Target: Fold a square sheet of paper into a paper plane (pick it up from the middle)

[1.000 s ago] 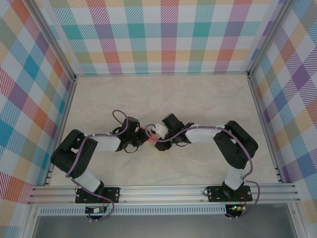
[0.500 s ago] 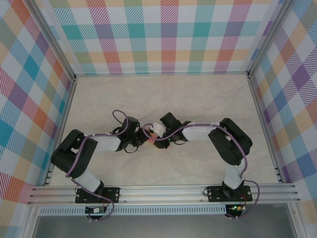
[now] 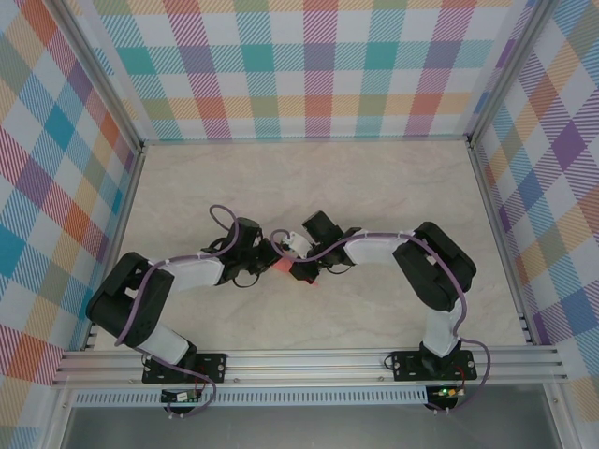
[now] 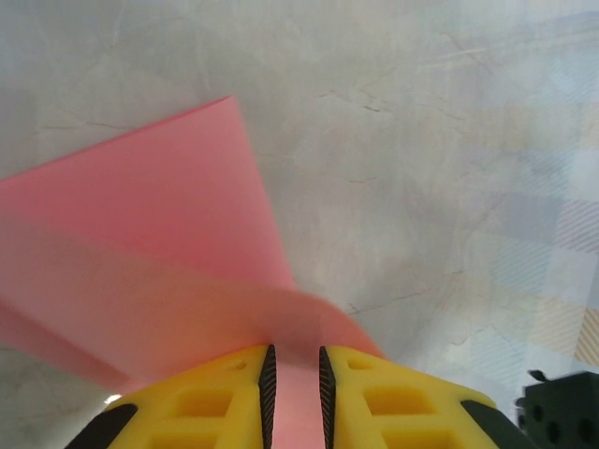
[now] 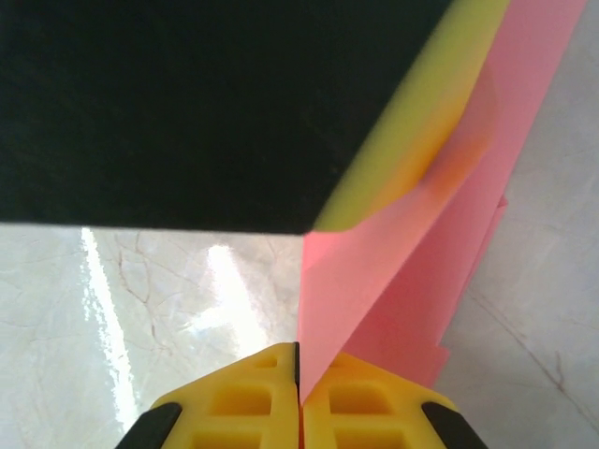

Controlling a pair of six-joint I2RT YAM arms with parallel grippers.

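Marbled tabletop [image 3: 374, 187]. Part-folded pink paper sheet [image 4: 140, 215]: thin, floppy, probably tear-prone. My left gripper [image 4: 293, 374] is part open over it, right gripper [image 5: 299, 379] pinches fold; best hold near creases.

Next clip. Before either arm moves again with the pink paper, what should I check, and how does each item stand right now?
1. The left gripper pinches the pink paper: not ok, its fingers stand apart.
2. The right gripper is shut on the paper: ok, an edge sits between its closed fingers.
3. Paper clear of the table: cannot tell.
4. Room between the two grippers: not ok, they crowd together in the top view.
5. Plane shape finished: cannot tell, the arms cover it from above.
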